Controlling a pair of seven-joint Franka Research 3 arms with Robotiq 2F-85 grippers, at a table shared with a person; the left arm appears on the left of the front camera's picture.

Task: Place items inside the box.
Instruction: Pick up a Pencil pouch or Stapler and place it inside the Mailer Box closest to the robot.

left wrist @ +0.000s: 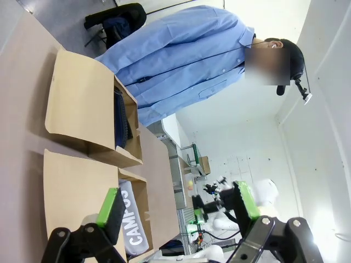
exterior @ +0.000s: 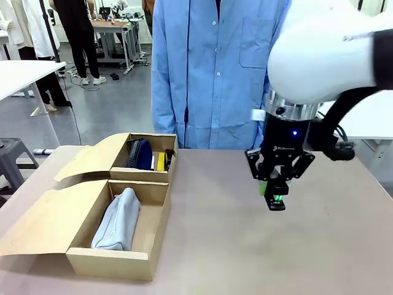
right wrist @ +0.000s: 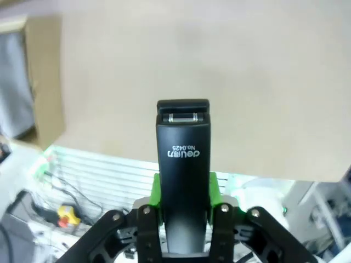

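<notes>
The stapler [exterior: 276,200] hangs above the right half of the desk [exterior: 233,252]. It is clamped between the green pads of the right end effector [exterior: 274,195], which points downward. Well to its left are two open cardboard boxes, one right behind the other, each with its lid folded out to the left. The near box [exterior: 116,263] holds a grey pouch [exterior: 116,221] lying lengthwise. The far box [exterior: 142,175] holds a navy pouch [exterior: 141,155] with a yellow knife [exterior: 161,161] just beside it on the right. Only a stretch of desk lies between the stapler and the boxes. A person [exterior: 209,74] in a light blue shirt stands at the far edge, behind the far box and the right arm. The left end effector [left wrist: 178,204] has its fingers spread wide apart. Its wrist view looks past them at both boxes and at the word "CAMPUS" printed in white on the grey pouch.

The stapler is black, slim and oblong. It has "deli" and "No.0425" in white on its top and a small metal part at its tip. The pads grip its rear part, so the front end juts out beyond them.

The desk is a plain matte brownish grey. Beyond it are a grey floor [exterior: 116,104], a white table [exterior: 21,72] at the left and another table [exterior: 113,27] farther back.
</notes>
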